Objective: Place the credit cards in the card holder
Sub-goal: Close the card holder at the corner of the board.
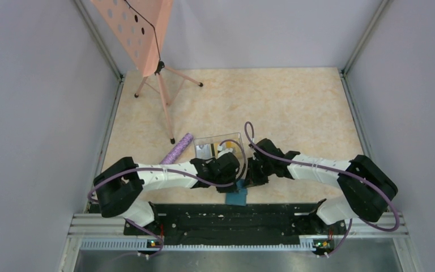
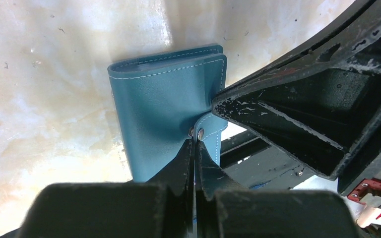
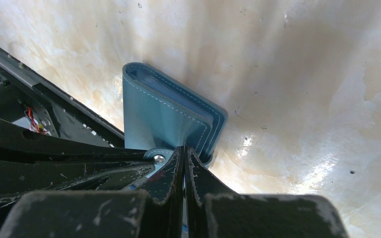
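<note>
The teal card holder (image 1: 237, 198) is folded and sits at the table's near edge, between both grippers. My left gripper (image 1: 234, 175) is shut on its snap tab; in the left wrist view the jaws (image 2: 195, 141) pinch the tab by the metal studs, and the card holder (image 2: 158, 109) extends away from them. My right gripper (image 1: 254, 178) is shut on the card holder's open edge (image 3: 168, 116), with the jaws (image 3: 184, 149) closed beside the snap. The credit cards (image 1: 214, 149), one yellow and one white with a dark stripe, lie in a clear tray behind the grippers.
The clear tray (image 1: 243, 139) stands just behind the grippers. A purple roll (image 1: 177, 149) lies to its left. A pink music stand (image 1: 160, 68) stands at the back left. The black base rail (image 1: 226, 218) runs right in front of the card holder.
</note>
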`<state>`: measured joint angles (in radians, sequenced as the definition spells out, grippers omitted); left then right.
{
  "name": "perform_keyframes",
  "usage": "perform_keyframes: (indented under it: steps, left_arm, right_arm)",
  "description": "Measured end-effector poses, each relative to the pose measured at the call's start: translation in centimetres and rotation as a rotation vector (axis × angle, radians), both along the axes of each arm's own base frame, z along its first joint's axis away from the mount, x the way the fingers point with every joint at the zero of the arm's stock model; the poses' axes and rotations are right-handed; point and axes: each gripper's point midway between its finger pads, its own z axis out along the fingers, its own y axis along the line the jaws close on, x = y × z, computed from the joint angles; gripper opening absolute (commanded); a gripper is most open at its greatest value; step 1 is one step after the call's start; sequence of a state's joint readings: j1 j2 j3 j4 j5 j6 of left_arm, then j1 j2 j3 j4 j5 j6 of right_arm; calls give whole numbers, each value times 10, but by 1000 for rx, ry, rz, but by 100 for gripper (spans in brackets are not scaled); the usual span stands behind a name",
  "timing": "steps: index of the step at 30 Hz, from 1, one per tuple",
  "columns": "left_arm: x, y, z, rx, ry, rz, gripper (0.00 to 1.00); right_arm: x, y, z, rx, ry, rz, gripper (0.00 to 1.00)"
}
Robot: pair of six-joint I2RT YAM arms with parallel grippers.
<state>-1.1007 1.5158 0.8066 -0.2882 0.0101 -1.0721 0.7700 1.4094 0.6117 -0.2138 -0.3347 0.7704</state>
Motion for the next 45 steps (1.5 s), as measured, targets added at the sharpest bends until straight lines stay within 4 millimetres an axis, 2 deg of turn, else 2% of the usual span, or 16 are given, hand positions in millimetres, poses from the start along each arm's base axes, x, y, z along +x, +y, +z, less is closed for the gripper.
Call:
perform_keyframes:
  steps: [14,25,45]
  left_arm:
    - [-4,-2,-7,-8,30,2,0]
    - [-4,-3,-8,-12,31,3,0]
    - [-4,-3,-7,-4,27,-10,0]
  right_arm:
    - [-3,11,7,71,2,35,0]
    - [-12,5,2,73,19,42,0]
    - [-11,4,5,70,10,37,0]
